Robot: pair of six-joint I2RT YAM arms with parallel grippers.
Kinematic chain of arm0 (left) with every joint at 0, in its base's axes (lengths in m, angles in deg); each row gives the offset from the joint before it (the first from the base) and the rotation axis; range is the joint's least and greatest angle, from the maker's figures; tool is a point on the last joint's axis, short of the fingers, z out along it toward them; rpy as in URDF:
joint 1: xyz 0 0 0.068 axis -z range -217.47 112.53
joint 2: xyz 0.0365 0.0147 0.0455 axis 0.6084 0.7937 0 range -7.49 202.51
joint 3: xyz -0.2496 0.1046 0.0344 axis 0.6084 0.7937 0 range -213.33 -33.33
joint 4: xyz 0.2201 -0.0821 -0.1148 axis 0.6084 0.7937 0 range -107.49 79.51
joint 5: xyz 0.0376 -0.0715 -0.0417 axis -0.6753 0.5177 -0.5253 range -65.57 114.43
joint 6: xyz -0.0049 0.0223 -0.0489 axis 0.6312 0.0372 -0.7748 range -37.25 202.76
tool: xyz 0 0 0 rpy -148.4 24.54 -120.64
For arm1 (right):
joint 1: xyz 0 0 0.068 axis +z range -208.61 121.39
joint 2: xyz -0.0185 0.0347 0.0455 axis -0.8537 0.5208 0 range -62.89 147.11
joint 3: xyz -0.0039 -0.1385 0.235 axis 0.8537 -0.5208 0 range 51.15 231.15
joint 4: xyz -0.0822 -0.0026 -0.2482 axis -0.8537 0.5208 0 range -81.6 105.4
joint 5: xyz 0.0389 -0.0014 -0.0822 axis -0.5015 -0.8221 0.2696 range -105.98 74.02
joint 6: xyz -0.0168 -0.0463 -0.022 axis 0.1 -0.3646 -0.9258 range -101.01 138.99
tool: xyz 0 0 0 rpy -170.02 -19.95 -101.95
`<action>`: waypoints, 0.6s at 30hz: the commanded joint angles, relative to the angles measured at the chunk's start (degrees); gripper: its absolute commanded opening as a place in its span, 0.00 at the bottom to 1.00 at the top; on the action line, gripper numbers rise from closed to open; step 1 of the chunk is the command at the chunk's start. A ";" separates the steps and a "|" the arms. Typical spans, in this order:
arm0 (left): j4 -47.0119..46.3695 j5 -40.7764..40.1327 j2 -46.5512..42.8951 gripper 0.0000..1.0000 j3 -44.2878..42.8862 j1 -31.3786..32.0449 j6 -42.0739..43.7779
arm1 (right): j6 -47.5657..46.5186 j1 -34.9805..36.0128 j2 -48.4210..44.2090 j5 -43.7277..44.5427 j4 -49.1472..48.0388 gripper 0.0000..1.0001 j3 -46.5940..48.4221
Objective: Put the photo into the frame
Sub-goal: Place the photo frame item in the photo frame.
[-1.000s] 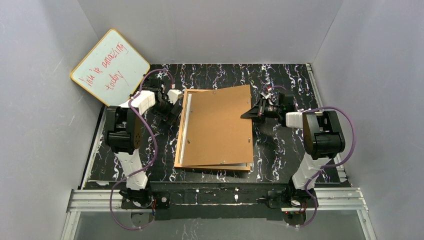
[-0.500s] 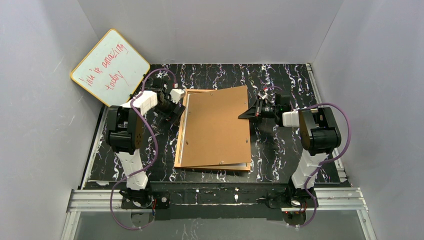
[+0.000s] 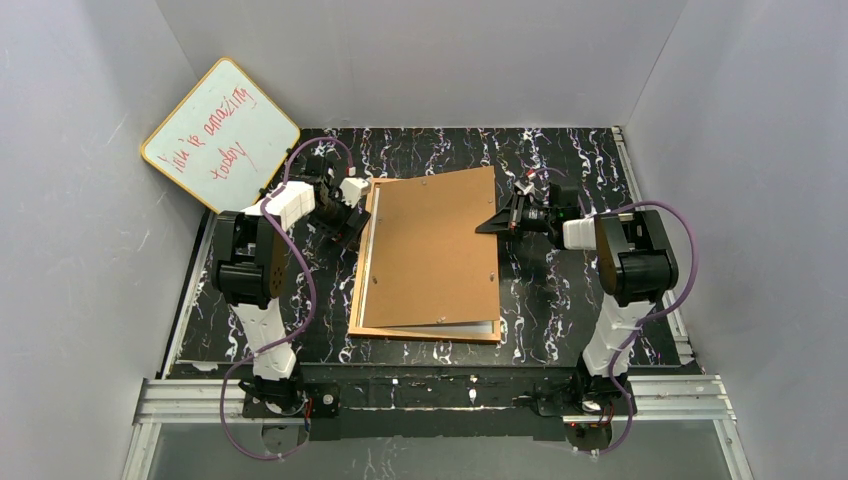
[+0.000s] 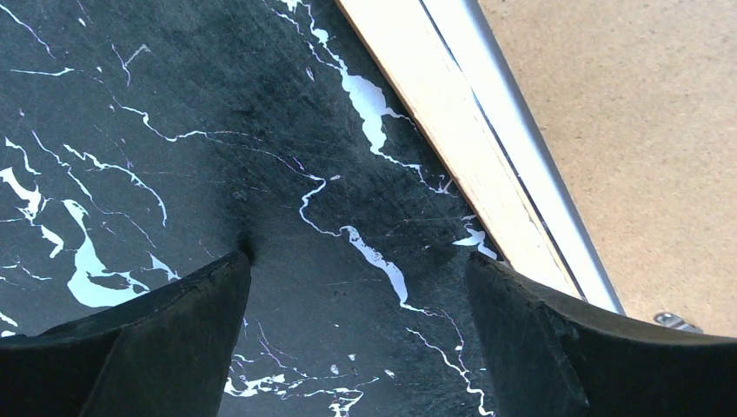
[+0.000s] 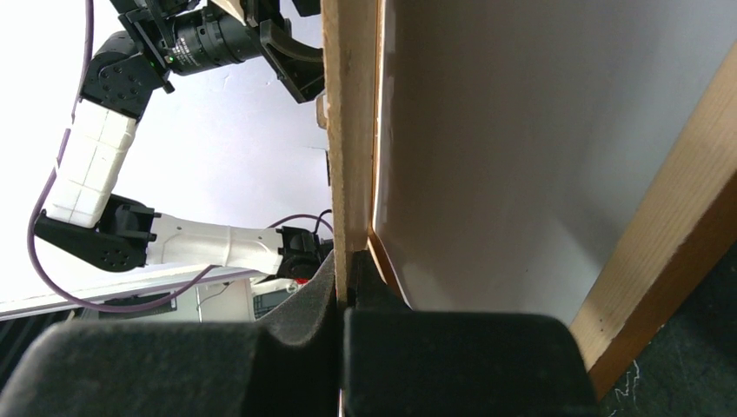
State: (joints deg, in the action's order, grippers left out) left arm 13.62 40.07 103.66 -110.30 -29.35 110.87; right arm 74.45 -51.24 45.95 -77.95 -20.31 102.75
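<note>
The orange-brown frame [image 3: 425, 335] lies face down on the black marbled table. Its brown fibreboard back [image 3: 430, 250] sits askew on it, right edge raised. My right gripper [image 3: 497, 222] is shut on that right edge; the right wrist view shows the pads [image 5: 287, 304] pinching the board's edge [image 5: 350, 130] above a pale sheet [image 5: 521, 130] and the frame rail [image 5: 669, 261]. Whether that sheet is the photo I cannot tell; no printed side shows. My left gripper [image 3: 345, 222] is open and empty on the table [image 4: 261, 174], just left of the frame's edge [image 4: 452, 130].
A yellow-edged whiteboard [image 3: 220, 133] with red writing leans on the left wall behind the left arm. Grey walls close in the table on three sides. A small metal clip [image 4: 673, 321] sits on the back board near the left gripper.
My right gripper has carried the back board's right edge a little left and toward the far side, so the board lines up more with the frame. The left gripper shifted slightly.
</note>
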 commanded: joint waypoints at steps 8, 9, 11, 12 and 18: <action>2.81 4.14 3.71 0.90 3.81 1.39 -0.14 | -1.36 0.92 1.79 -2.72 -3.30 0.01 2.81; 2.82 4.22 3.62 0.90 3.94 1.50 -0.05 | -1.40 1.09 1.81 -2.64 -3.51 0.01 2.81; 2.83 4.56 3.60 0.90 4.15 1.71 0.28 | -1.49 1.21 1.82 -2.22 -3.72 0.01 2.85; 2.82 4.71 3.50 0.90 4.31 1.84 0.61 | -1.50 1.40 1.89 -2.07 -3.77 0.01 2.97; 3.46 6.07 3.18 0.89 4.57 2.25 1.58 | -0.40 3.14 2.38 -0.28 -5.12 0.01 3.48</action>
State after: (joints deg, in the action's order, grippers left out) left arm 11.98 40.07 103.57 -109.54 -28.30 112.34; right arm 73.07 -49.77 47.87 -77.08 -21.40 103.25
